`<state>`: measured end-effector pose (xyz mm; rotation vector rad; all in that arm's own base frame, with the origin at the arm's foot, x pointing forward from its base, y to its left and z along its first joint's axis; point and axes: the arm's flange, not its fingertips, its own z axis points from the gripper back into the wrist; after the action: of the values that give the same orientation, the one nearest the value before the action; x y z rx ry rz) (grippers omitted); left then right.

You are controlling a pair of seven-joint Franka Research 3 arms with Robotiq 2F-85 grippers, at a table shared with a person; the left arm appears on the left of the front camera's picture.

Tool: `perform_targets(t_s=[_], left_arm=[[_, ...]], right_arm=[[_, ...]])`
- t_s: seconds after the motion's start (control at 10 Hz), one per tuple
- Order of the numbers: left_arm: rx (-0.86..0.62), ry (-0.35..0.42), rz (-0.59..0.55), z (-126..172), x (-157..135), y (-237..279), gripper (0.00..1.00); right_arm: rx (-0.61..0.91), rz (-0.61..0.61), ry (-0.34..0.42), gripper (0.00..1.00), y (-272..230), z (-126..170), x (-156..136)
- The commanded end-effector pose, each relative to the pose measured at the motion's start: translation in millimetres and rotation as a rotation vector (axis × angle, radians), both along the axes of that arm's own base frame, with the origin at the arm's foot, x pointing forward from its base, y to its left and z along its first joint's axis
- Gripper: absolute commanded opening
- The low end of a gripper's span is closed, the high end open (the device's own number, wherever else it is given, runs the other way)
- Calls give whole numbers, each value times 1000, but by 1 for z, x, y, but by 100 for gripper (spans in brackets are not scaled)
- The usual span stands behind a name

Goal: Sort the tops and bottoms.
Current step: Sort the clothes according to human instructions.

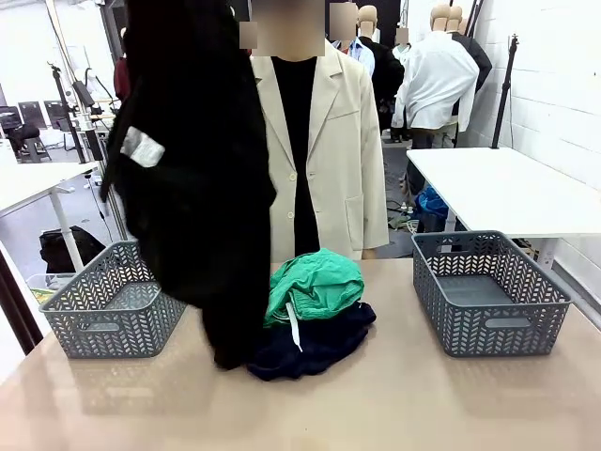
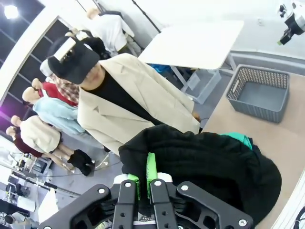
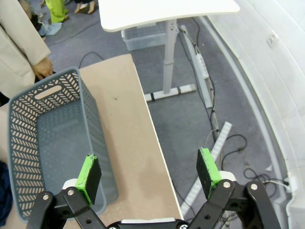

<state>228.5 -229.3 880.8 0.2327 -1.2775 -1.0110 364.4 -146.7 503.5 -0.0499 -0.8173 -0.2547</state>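
Left gripper (image 2: 142,175) clamped on black garment (image 1: 192,188), held high, presumably to peel it off pile (image 1: 315,343). Right gripper (image 3: 150,174) wide open, empty, by right basket (image 3: 24,124).

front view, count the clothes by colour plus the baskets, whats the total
black garment: 1, held up by the left hand
green garment: 1
navy garment: 1 heap under the green one; cannot tell if it is more than one piece
grey baskets: 2
total: 5
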Motion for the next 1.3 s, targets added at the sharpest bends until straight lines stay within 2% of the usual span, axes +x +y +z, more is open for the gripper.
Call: perform_targets(t_s=[0.0, 1.2], left_arm=[[8, 18, 1, -8, 8, 2, 0], [8, 18, 1, -8, 8, 2, 0]], right_arm=[[2, -4, 7, 100, 0, -1, 0], [2, -4, 7, 100, 0, -1, 0]])
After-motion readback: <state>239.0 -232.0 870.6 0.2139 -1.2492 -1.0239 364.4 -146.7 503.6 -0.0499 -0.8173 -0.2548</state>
